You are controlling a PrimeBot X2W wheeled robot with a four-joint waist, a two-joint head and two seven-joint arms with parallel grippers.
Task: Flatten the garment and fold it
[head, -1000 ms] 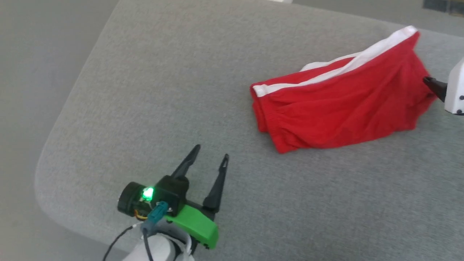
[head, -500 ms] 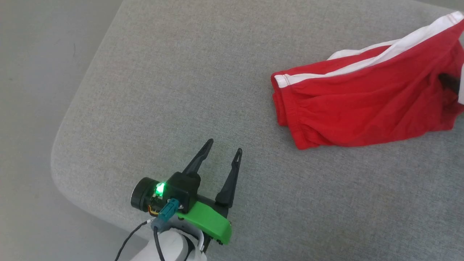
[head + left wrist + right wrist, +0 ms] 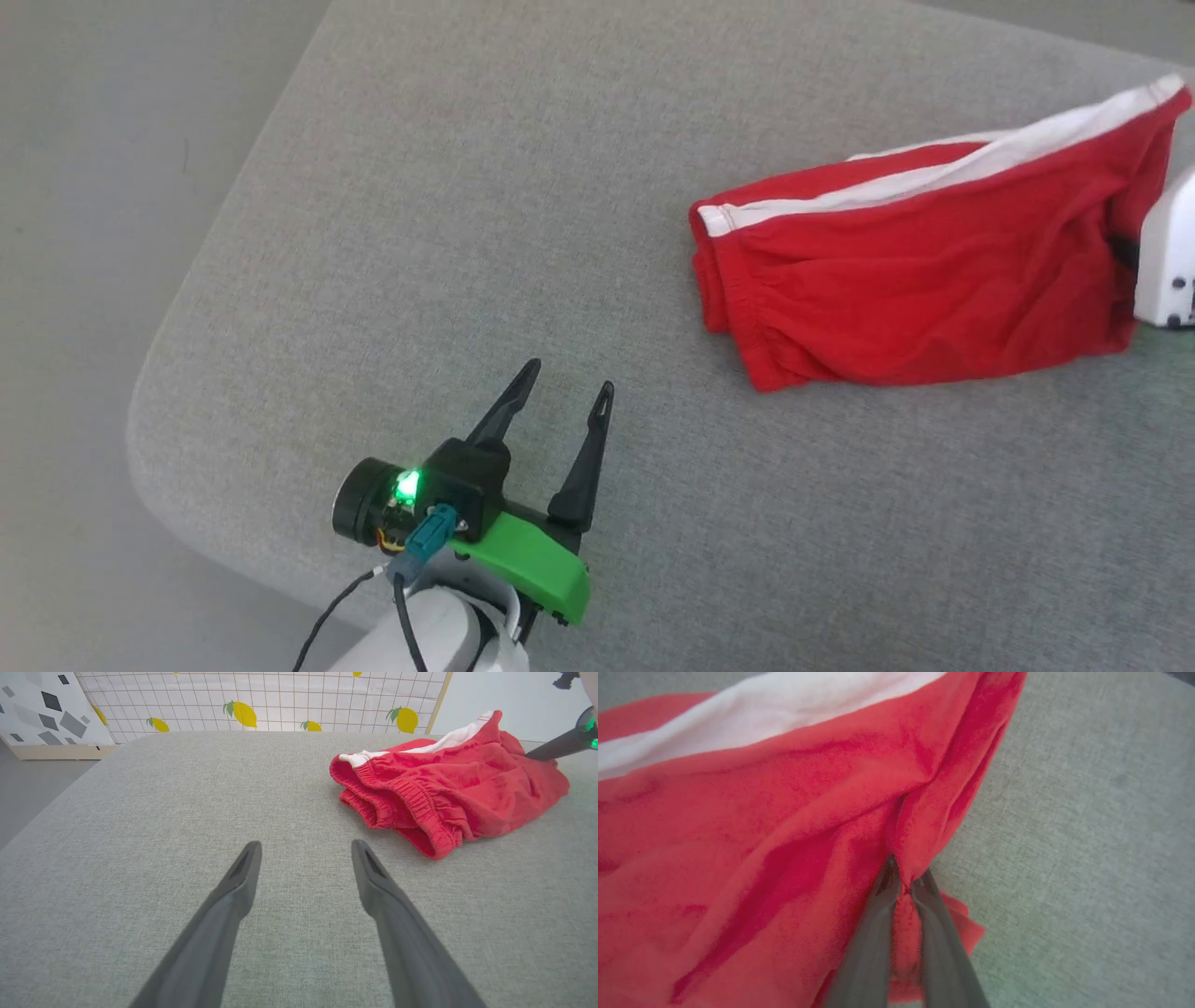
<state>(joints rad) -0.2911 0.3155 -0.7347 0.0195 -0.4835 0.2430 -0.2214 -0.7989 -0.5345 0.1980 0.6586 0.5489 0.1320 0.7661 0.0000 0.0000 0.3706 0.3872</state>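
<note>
Garment (image 3: 924, 299) bunched on grey counter (image 3: 467, 187), robot's right. Right gripper (image 3: 906, 877) fingers pinched on leg-end fold; left gripper (image 3: 569, 375) fingers wide apart, empty. Fabric looks soft, light, limp; best hold: waistband (image 3: 420, 807) corners.

Resembles a staged test lab: grey padded work surface (image 3: 140, 788), lemon-print grid backdrop (image 3: 280, 695), terrazzo-pattern panel (image 3: 42, 709), bare grey floor (image 3: 75, 280).

garment (image 3: 761, 835): your right wrist view crops it left, top and bottom.
right gripper (image 3: 906, 879): your head view cuts it at the right edge, tips buried in the garment.
</note>
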